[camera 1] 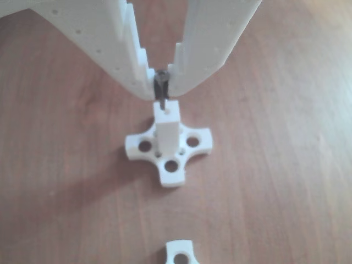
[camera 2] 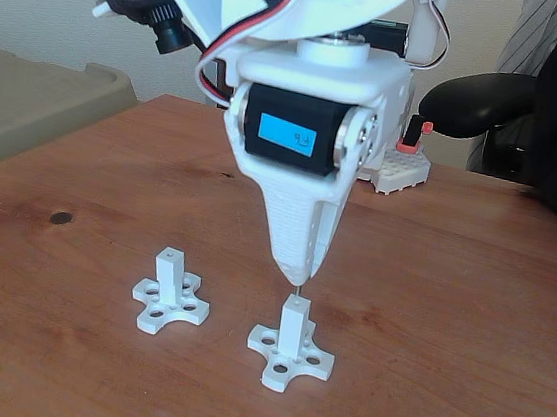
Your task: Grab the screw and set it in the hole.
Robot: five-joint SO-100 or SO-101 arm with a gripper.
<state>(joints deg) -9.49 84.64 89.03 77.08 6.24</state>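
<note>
My white gripper (camera 1: 161, 82) is shut on the thin dark screw (camera 1: 161, 91), which hangs upright from the fingertips. In the fixed view the gripper (camera 2: 297, 273) points straight down over a white post with a cross-shaped base (camera 2: 289, 356). The screw's (camera 2: 297, 291) lower end meets the square top of that post (camera 1: 167, 113), where the hole lies; the hole itself shows just below the screw tip in the other view. In the other view the post stands directly below the fingertips.
A second white post on a cross base (camera 2: 169, 302) stands to the left in the fixed view; its edge (camera 1: 181, 253) shows at the bottom of the other view. Behind the arm lie a white block with a red part (camera 2: 404, 167) and a dark chair (camera 2: 492, 102).
</note>
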